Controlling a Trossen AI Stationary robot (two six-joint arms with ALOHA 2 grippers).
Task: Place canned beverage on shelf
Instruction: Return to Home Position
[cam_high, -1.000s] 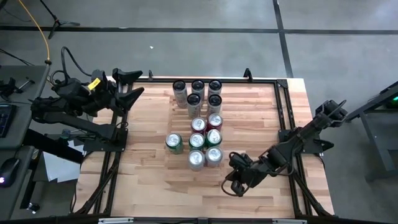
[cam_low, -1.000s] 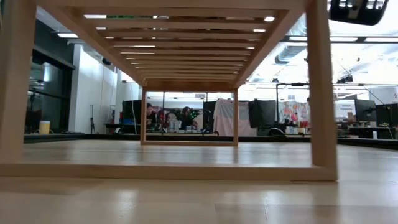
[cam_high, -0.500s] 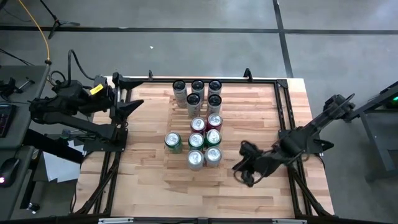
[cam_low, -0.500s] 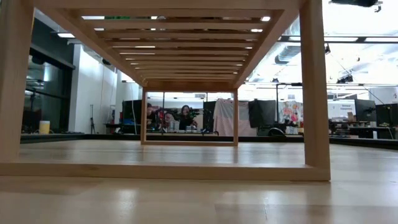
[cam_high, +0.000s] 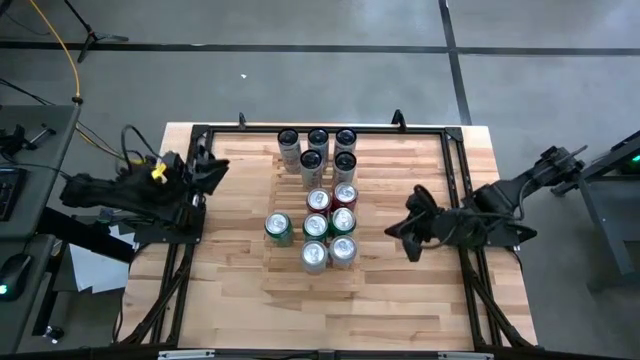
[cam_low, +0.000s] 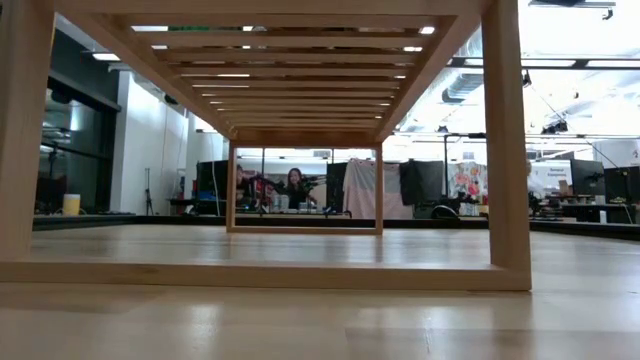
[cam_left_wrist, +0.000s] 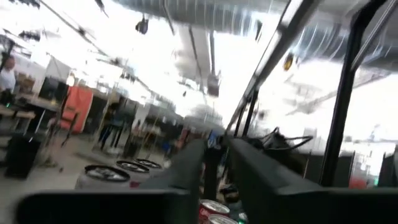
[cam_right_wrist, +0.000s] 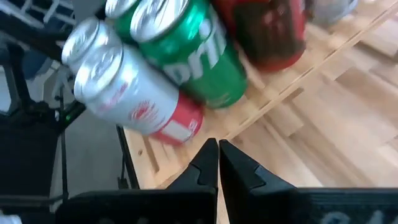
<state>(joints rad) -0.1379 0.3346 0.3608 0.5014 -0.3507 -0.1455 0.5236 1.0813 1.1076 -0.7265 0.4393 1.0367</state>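
Note:
Several canned beverages stand upright on the shelf (cam_high: 288, 272), a pale slatted rack in the middle of the table: black cans (cam_high: 318, 148) at the far end, then red, green and silver ones (cam_high: 330, 235), and a green can (cam_high: 279, 230) on the left. My right gripper (cam_high: 408, 228) is shut and empty, to the right of the cans. In its wrist view a silver-and-red can (cam_right_wrist: 134, 93) and a green can (cam_right_wrist: 193, 50) lie ahead of its closed fingertips (cam_right_wrist: 217, 158). My left gripper (cam_high: 214, 170) hangs by the table's left edge, fingers slightly apart and closing, holding nothing. The low view looks under the shelf's slats (cam_low: 300, 60).
A black metal frame (cam_high: 455, 170) runs round the wooden tabletop (cam_high: 400, 300). Bare wood lies on both sides of the shelf and toward the near edge. In the low view the shelf's legs (cam_low: 508, 150) stand on the tabletop, and people sit in the room far behind.
My right gripper, still shut, has drawn back from the table's near side toward the right and far side, away from the silver cans. My left gripper's fingers, wide apart before, have nearly closed, and it has shifted a little toward the near edge. The cans have not moved.

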